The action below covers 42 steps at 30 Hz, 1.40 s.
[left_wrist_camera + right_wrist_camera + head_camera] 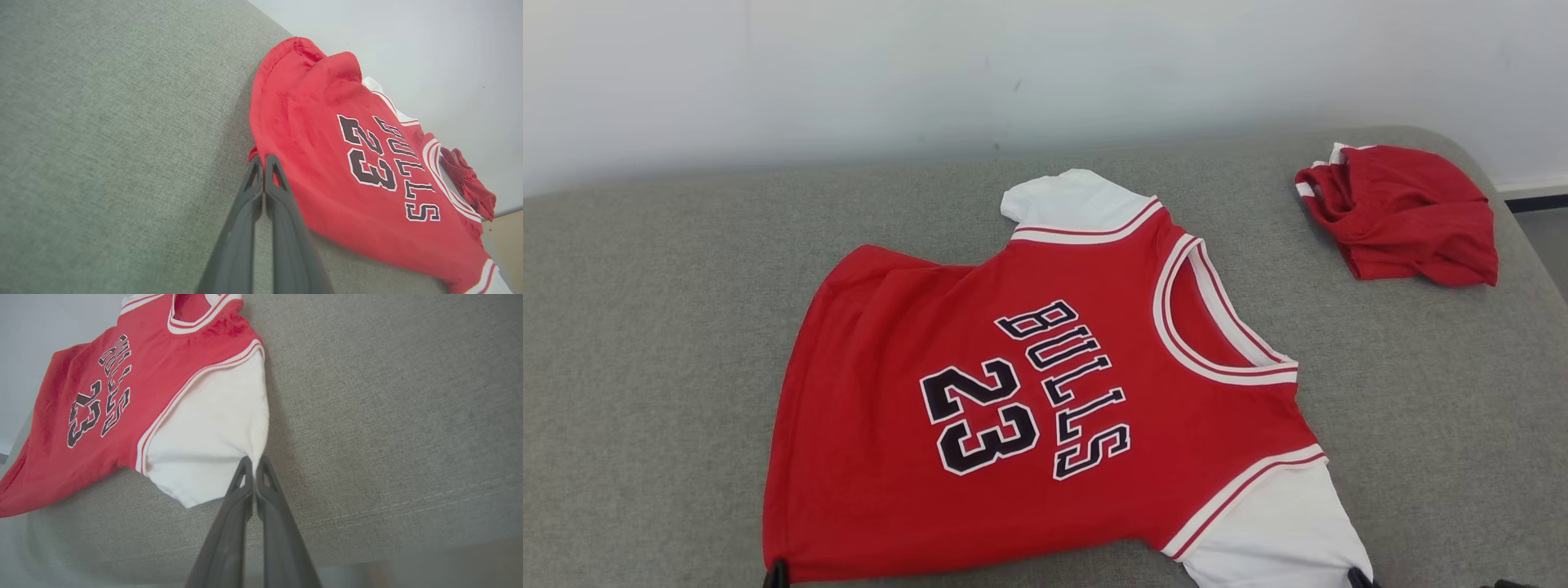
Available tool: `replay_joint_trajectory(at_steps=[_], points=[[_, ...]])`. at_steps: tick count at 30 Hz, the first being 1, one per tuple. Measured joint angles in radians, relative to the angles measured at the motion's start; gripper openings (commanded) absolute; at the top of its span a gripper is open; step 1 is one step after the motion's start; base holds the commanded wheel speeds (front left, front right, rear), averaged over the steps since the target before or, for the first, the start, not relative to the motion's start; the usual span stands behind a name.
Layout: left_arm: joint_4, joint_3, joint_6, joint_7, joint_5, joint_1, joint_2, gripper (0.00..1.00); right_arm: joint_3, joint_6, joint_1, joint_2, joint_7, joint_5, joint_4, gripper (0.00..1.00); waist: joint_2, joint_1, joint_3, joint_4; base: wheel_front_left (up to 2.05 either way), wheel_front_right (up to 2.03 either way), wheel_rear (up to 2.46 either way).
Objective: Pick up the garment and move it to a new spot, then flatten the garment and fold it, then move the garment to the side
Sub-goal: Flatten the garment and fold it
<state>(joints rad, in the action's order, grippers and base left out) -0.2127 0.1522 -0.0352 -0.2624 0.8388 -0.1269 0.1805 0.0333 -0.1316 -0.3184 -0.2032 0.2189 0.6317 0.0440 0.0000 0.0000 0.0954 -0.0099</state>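
I am looking at the garment (1029, 408), a red jersey with white sleeves, lying face up and mostly spread near the middle of the grey cushion (645, 327), its neck pointing to my right. I am holding it at two points along the near edge. The left gripper (264, 160) is clenched on the near hem corner (254, 153), with a little red cloth pinched at the fingertips. The right gripper (254, 461) is clenched on the edge of the near white sleeve (212, 437), where the cloth is drawing to a small peak between the fingers. I am judging it as light, thin and limp knit: it will sag between my two holds and is likely to drag on the cushion's coarse weave rather than slide. Corners, hem and sleeve edges look like the best places to grip. The far hem is puckering slightly, so it is not fully flat. A second red bundle (1405, 216) is sitting crumpled at the far right of the cushion, well apart from the garment. A plain white wall (849, 73) is closing off the back.
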Motion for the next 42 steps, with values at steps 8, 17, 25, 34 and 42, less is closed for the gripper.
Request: replay_joint_trajectory(at_steps=[8, 17, 25, 34, 42], points=[[-0.037, -0.012, -0.012, 0.0, -0.049, 0.091, 0.025, 0.0, 0.004, 0.0, 0.07, -0.002, -0.026, -0.016, -0.002, 0.0, 0.0, 0.0, -0.002, -0.005, 0.0, 0.0, 0.0], [-0.174, 0.037, -0.048, 0.026, -0.118, 0.33, 0.083, 0.0, -0.082, 0.0, 0.289, -0.032, -0.062, -0.033, -0.106, 0.0, 0.0001, 0.0001, 0.036, -0.025, 0.0, 0.0, 0.0], [-0.369, 0.082, -0.078, 0.03, -0.126, 0.478, 0.077, 0.0, -0.122, 0.0, 0.413, -0.04, -0.131, -0.035, -0.231, 0.0, 0.0001, 0.0001, 0.06, -0.029, 0.0, 0.0, 0.0], [-0.52, 0.101, -0.09, 0.003, -0.144, 0.57, 0.064, 0.0, -0.155, 0.0, 0.443, -0.051, -0.229, -0.009, -0.333, 0.0, 0.0002, 0.0002, 0.064, -0.022, 0.0, 0.0, 0.0], [-0.473, 0.073, -0.094, 0.0, -0.198, 0.552, 0.052, 1.0, -0.184, 0.0, 0.441, -0.051, -0.277, 0.002, -0.386, 0.32, 0.0001, 0.0002, 0.036, -0.018, 0.0, 0.0, 0.0]])
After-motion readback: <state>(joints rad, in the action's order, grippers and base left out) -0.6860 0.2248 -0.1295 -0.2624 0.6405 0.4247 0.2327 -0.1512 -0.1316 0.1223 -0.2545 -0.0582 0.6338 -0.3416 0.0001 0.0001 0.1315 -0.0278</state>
